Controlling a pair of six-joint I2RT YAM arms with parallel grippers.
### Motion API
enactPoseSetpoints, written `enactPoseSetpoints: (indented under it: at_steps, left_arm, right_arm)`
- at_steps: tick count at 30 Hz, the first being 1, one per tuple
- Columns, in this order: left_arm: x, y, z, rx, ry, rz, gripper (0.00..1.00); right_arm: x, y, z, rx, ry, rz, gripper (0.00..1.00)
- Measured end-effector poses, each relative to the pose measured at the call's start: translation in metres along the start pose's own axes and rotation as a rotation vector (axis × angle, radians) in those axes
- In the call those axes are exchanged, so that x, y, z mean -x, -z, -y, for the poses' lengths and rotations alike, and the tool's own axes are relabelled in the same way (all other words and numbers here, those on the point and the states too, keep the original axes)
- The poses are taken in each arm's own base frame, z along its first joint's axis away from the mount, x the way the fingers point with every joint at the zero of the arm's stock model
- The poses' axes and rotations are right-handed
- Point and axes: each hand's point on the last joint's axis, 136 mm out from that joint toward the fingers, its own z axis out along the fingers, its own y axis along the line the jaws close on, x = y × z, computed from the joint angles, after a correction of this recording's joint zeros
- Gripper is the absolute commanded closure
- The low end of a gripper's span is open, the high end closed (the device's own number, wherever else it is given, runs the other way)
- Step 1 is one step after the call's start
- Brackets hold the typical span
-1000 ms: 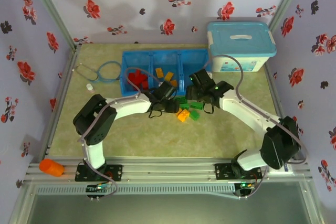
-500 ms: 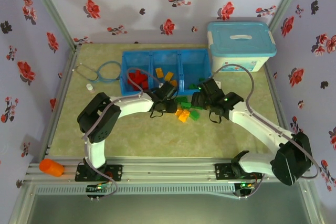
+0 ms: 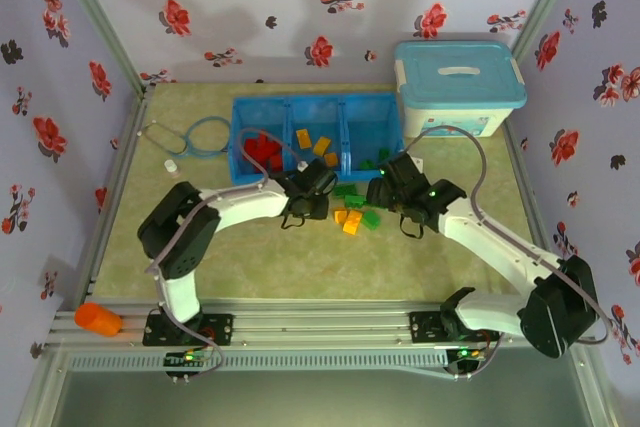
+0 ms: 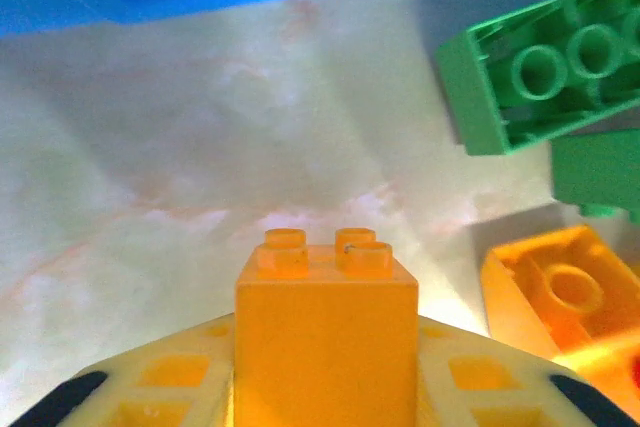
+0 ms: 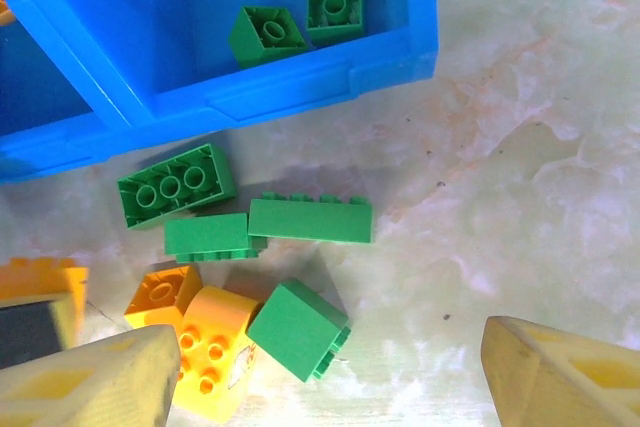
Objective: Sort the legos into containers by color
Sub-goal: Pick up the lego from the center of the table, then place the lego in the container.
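The table (image 3: 260, 247) carries the blue tray (image 3: 300, 99) at its far side, with its three compartments in a row: reds on the left, oranges in the middle (image 3: 310, 119), greens on the right. Loose bricks lie just in front of the tray's near wall.

The left gripper (image 4: 326, 392) is clamped shut on an orange brick (image 4: 326, 317), studs forward, squarely between the pads and low over the table. The right gripper (image 5: 325, 377) hangs open and empty over the loose pile, close beside the left one.

The step in hand looks like carrying this orange brick to the middle compartment. To do it well, the left arm should lift first, high enough for the brick's underside to clear the tray's near wall, then travel over the middle compartment. It should let go low, so the brick does not bounce into the reds or greens. The grip looks centred, so no re-grasp seems needed.

With the arms this close, the left one should move while the right holds off or drops onto a green brick (image 5: 298, 329). The larger loose orange brick touches a green one and could be nudged.
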Motion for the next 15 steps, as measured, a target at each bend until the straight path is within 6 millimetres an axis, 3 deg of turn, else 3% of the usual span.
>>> enactPoseSetpoints:
  at_steps: [4,8,11,15]
  left_arm:
    - [0.045,0.048,0.005,-0.039,-0.002,0.117,0.68]
    - [0.110,0.070,-0.001,-0.056,0.032,0.231,0.68]
    - [0.140,0.062,-0.012,-0.033,0.044,0.252,0.67]
    - [0.153,0.028,-0.026,0.008,0.038,0.201,0.62]
  right_arm:
    - [-0.008,-0.005,0.004,-0.003,-0.002,-0.011,0.22]
    - [-0.017,-0.011,0.004,0.000,-0.010,-0.039,0.22]
    - [-0.025,-0.014,0.005,-0.002,-0.010,-0.052,0.22]
    - [-0.038,-0.016,0.006,0.001,-0.009,-0.073,0.22]
